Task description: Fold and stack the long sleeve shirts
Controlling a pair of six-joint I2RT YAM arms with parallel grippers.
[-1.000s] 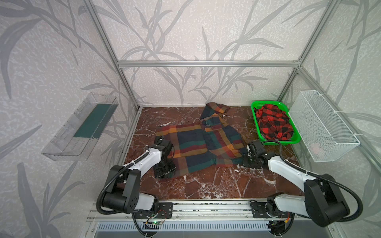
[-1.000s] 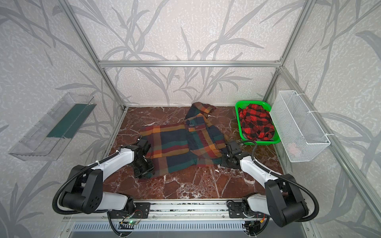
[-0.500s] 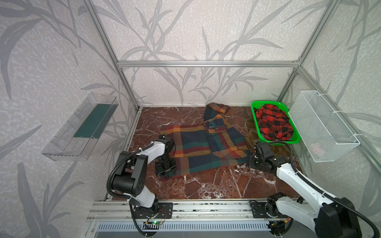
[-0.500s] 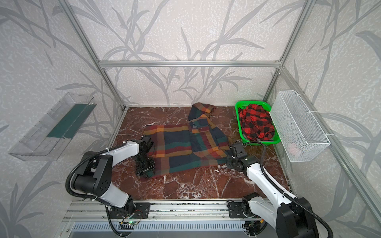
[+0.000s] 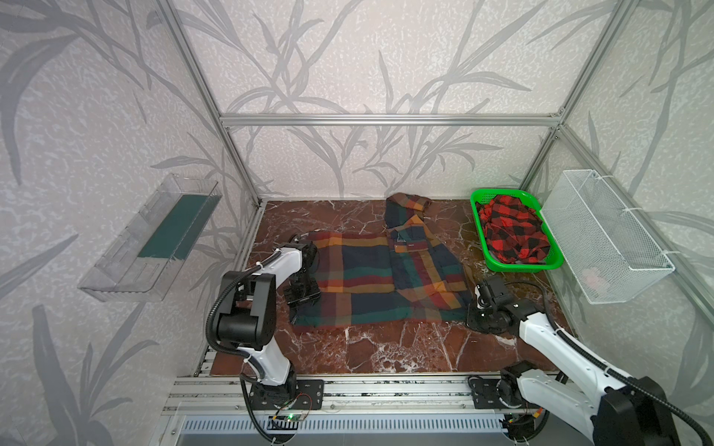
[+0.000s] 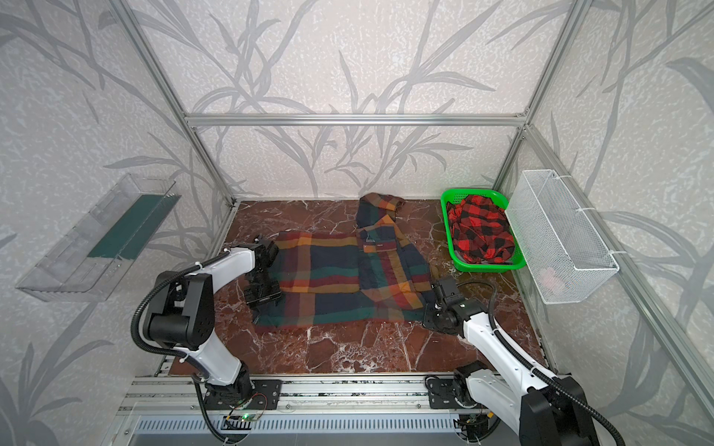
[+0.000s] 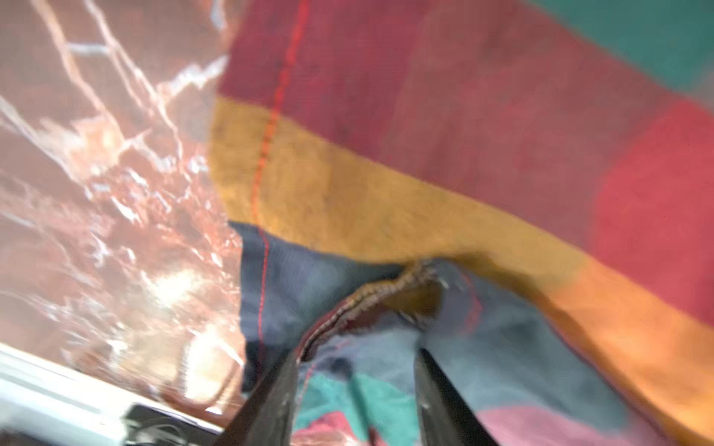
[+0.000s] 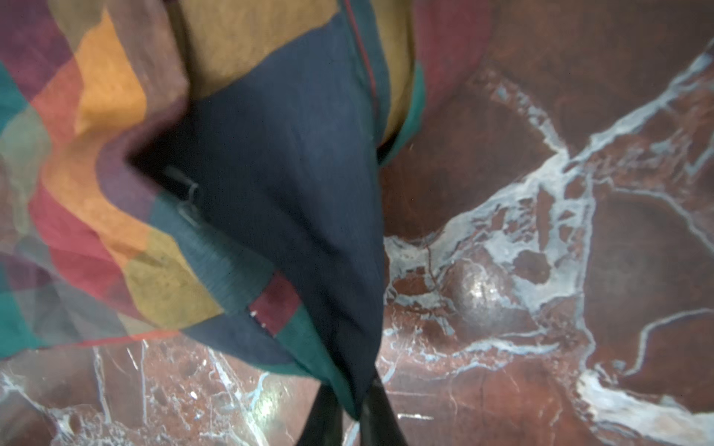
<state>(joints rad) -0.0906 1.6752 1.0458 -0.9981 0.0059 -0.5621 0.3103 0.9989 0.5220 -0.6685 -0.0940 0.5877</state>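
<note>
The navy, orange, green and red plaid shirt (image 5: 363, 282) (image 6: 328, 278) lies spread on the marble floor, with one sleeve running toward the back wall. My left gripper (image 5: 303, 293) (image 6: 262, 295) is at its left edge. In the left wrist view the left gripper (image 7: 357, 353) is open, with its jaws apart over the cloth and a hem beside one finger. My right gripper (image 5: 473, 309) (image 6: 427, 316) is at the shirt's front right corner. That navy corner hangs between its narrow jaws in the right wrist view (image 8: 353, 390). The red-and-black check shirt (image 5: 514, 231) lies crumpled in the basket.
The green plastic basket (image 5: 479, 228) stands at the back right of the floor. A white wire basket (image 5: 606, 239) hangs on the right wall and a clear shelf (image 5: 154, 239) on the left wall. A metal rail runs along the front edge.
The plaid shirt has been drawn out to the right and lies flatter. My right gripper moved right and toward the front with the corner. The left jaws have opened wider.
</note>
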